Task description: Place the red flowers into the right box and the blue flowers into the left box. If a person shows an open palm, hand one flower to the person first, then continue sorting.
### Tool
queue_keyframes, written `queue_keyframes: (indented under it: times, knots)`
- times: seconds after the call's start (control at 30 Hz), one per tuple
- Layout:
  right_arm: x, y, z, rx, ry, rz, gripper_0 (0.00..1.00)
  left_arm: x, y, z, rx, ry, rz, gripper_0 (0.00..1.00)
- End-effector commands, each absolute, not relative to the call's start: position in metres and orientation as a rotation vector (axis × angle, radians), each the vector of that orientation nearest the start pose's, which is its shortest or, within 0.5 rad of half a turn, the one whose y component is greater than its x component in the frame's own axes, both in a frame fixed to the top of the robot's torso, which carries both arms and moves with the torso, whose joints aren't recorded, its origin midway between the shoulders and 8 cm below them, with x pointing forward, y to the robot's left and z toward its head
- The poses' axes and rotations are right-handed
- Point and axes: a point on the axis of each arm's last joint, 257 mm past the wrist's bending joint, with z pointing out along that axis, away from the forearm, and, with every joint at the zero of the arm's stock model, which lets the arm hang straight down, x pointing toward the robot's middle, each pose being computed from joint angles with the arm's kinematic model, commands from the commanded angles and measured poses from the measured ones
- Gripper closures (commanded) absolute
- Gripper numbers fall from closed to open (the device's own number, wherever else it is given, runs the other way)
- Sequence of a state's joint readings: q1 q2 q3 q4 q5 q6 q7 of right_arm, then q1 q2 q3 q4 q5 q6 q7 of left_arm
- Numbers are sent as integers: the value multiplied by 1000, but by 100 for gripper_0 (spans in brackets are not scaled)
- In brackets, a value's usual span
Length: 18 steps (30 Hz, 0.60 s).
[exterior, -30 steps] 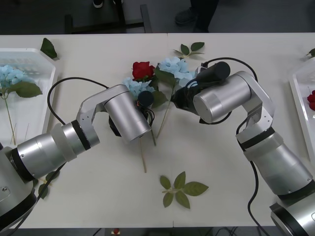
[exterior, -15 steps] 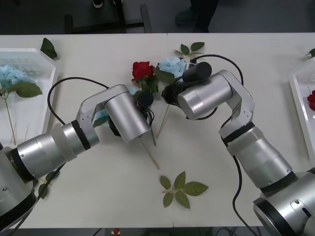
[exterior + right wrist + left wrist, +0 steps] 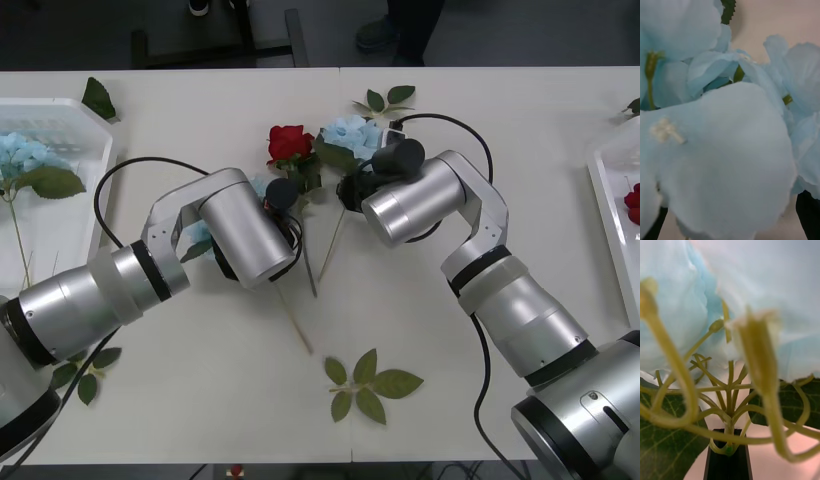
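Near the middle of the table (image 3: 200, 400), toward its far edge, the left gripper (image 3: 727, 455) has its black fingers pressed together on the branching stalk just under the head of a blue flower (image 3: 688, 303). In the front view that flower's head (image 3: 258, 184) is mostly hidden behind the left wrist, and its long stem trails toward the near edge. Whether it is off the surface cannot be told.

Just beside it, the right gripper (image 3: 730, 225) has its fingers spread, one dark tip at each lower corner of its wrist view. Between them are the pale petals of a second blue flower (image 3: 350, 133), not yet pinched. A red rose (image 3: 290, 142) lies between the two blue heads, touching their leaves.

Outward: the left box (image 3: 75, 240), at the table's left edge, already holds one blue flower (image 3: 25, 152). The right box (image 3: 605, 190), at the right edge, holds a red bloom (image 3: 632, 203). A loose leaf sprig (image 3: 368, 385) lies near the near edge.

Step in hand, as judged: picking up blue flowers. The next move calls for lifting the left arm's flower clear of the rose and carrying it to the left box. The right gripper is poised over a flower bound for the opposite side.
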State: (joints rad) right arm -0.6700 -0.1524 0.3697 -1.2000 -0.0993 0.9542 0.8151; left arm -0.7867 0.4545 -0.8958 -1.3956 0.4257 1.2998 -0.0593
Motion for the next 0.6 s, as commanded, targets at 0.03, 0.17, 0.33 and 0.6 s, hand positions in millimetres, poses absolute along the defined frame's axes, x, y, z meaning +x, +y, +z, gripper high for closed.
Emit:
queue_keyframes:
  times: [0.03,0.17,0.33,0.6]
  knots:
    - [618,-57,-264,151,2274,275,0,520,141,-291,-656,2529,-88,100]
    - [620,-59,-265,136,2264,258,39,507,151,-263,-628,2570,-37,100]
    - [619,-58,-267,133,2267,255,97,499,153,-237,-616,2605,-25,100]
    - [620,-54,-260,131,2256,271,100,493,143,-179,-543,2695,-221,100]
